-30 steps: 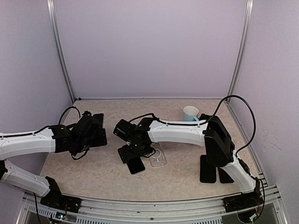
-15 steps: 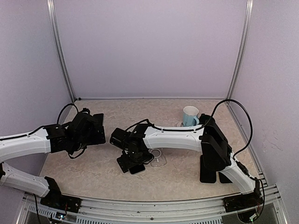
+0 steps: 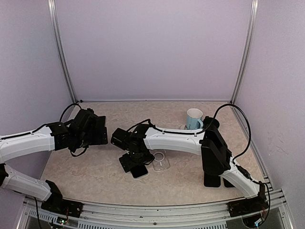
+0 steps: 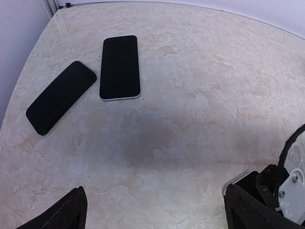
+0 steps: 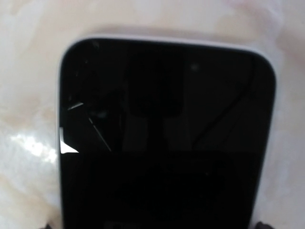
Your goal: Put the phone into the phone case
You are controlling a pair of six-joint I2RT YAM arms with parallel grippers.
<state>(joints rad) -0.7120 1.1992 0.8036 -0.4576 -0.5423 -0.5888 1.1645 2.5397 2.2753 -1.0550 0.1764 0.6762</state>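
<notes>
Nearest me, at the near right of the marbled beige counter point(image 3: 95, 179), two spare handsets lie flat and face up. Both are all black, and they lie side by side.

A little farther in, toward the middle, the black-glass phone with a white rim point(image 5: 167, 119) lies flat on the counter, screen up. My right gripper point(image 3: 134, 161) reaches across from the right and hangs straight above it, so close that the screen fills my right wrist view. Its jaws are spread wide, with a fingertip showing at each lower corner of that view, just outside the phone's long edges. I cannot tell whether they touch the rim. The phone is not in the case.

Just right of the phone lies the clear plastic phone case point(image 3: 161, 160), flat, with a ring marked on it.

Farther back and to the left, my left gripper point(image 4: 162, 212) hovers above the counter. Its jaws are spread wide and hold nothing, and it is well apart from the phone.

Farthest, at the far right, a pale blue ceramic mug point(image 3: 194, 118) stands upright.
</notes>
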